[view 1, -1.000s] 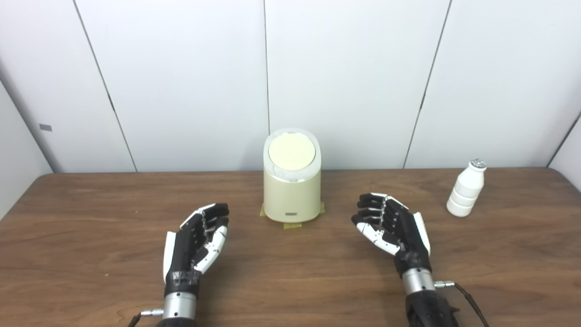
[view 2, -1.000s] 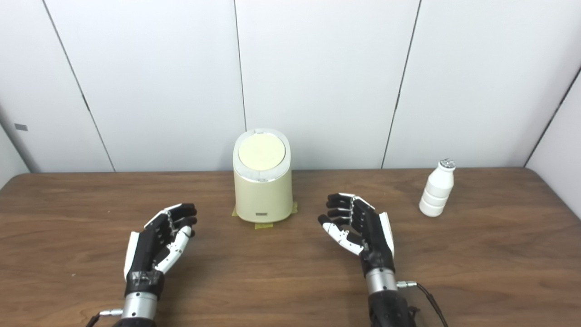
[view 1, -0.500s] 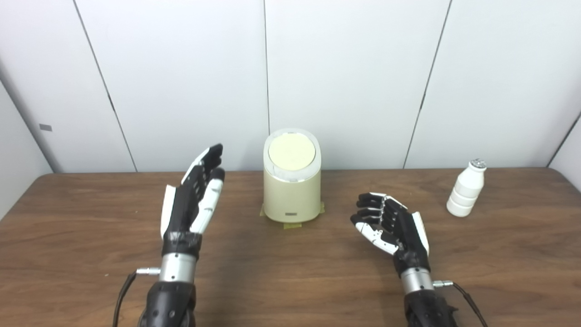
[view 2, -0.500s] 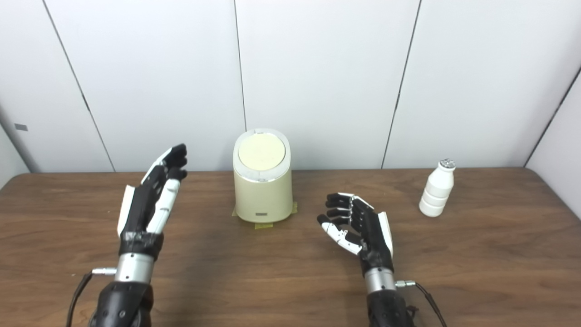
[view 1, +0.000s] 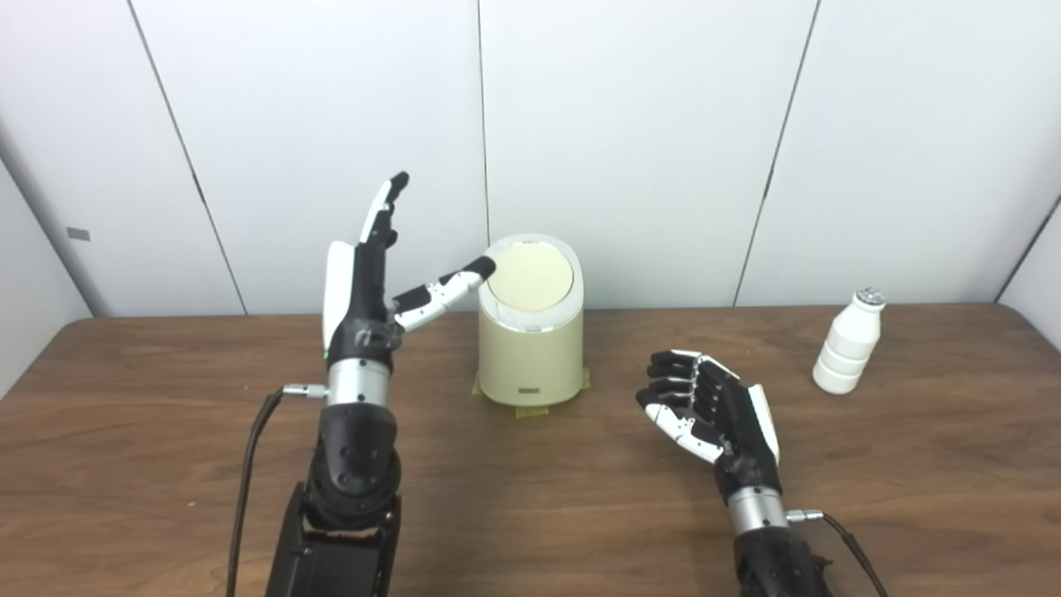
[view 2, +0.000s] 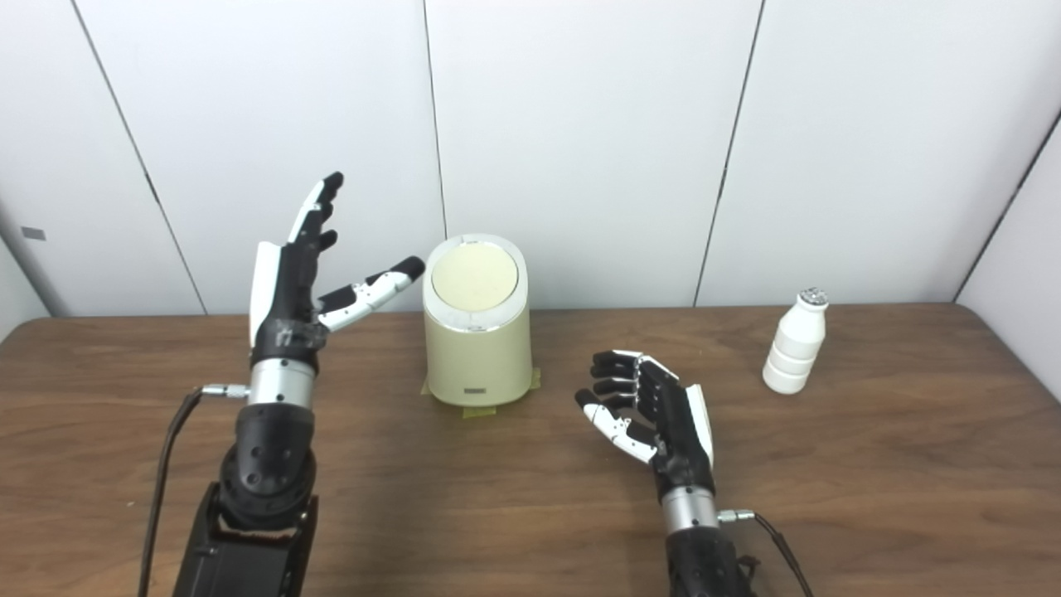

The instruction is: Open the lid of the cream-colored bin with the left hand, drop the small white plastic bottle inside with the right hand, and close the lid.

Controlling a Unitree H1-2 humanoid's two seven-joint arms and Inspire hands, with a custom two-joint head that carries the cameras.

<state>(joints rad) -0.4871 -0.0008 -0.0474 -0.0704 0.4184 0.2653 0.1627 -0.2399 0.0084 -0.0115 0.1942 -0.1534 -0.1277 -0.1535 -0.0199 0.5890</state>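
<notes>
- A dark brown wood-grain table point(view 1: 530, 497) fills the near part of the scene; white wall panels point(view 1: 630, 141) with thin dark seams stand along its far edge.
- The left robot hand point(view 2: 298, 265) is raised above the left part of the table, palm turned toward the bin, fingers spread and pointing up, gripping nothing. Its thumb point(view 2: 377, 290) reaches right toward the top of the bin.
- The cream-colored bin point(view 1: 530, 348) stands upright at the far middle of the table, on strips of yellowish tape point(view 1: 530, 408). Its round lid point(view 1: 530, 278) lies flat and closed.
- The right robot hand point(view 1: 709, 406) hovers low over the table, near and right of the bin, palm toward the left, fingers loosely curled but apart, empty.
- The small white plastic bottle point(view 1: 845, 344) stands upright at the far right, well apart from both the bin and the right robot hand.
- In the left eye view the thumb tip overlaps the lid's left rim; the right eye view shows a gap between thumb and bin, so they are not touching.
- A small grey mark point(view 1: 79, 234) on the far left wall shows in both views.
</notes>
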